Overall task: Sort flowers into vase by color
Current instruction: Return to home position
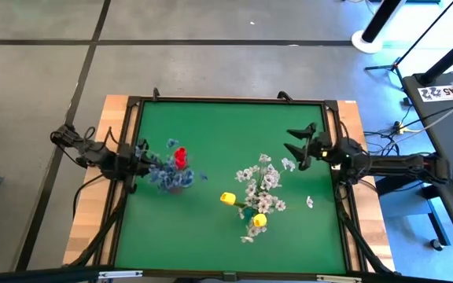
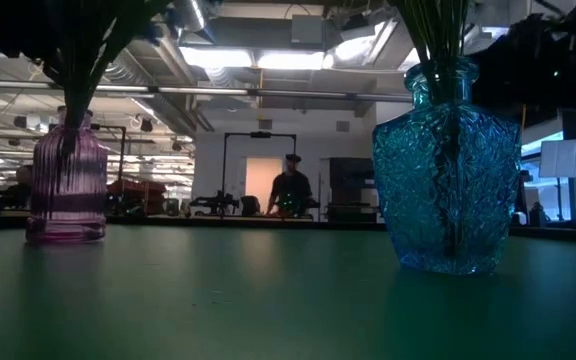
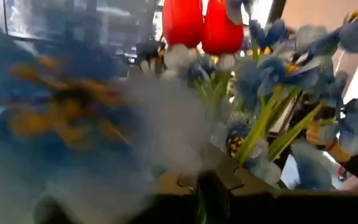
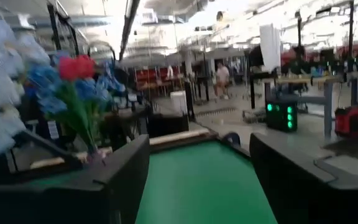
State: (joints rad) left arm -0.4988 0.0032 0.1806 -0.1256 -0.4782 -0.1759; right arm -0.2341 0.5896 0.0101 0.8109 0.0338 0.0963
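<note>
On the green tabletop (image 1: 211, 126), sorting looks complete. The left gripper (image 1: 139, 162) sits just beside the purple vase (image 2: 66, 190). The vase's upright blue and red flowers (image 1: 171, 169) stand directly ahead of this gripper, which is shut. The right gripper (image 1: 299, 143) is spread wide and empty, with the white and yellow flowers (image 1: 259, 192) near it, ahead and off to one side. I judge the left arm must back straight away from the stems.

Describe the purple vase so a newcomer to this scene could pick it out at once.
Start at the green table top and go to the side of the left arm, where one bunch stands with blue sprigs and red buds. The purple vase holds it: slim, ribbed and pinkish-purple, unlike the wider, faceted blue vase with white and yellow flowers.
</note>
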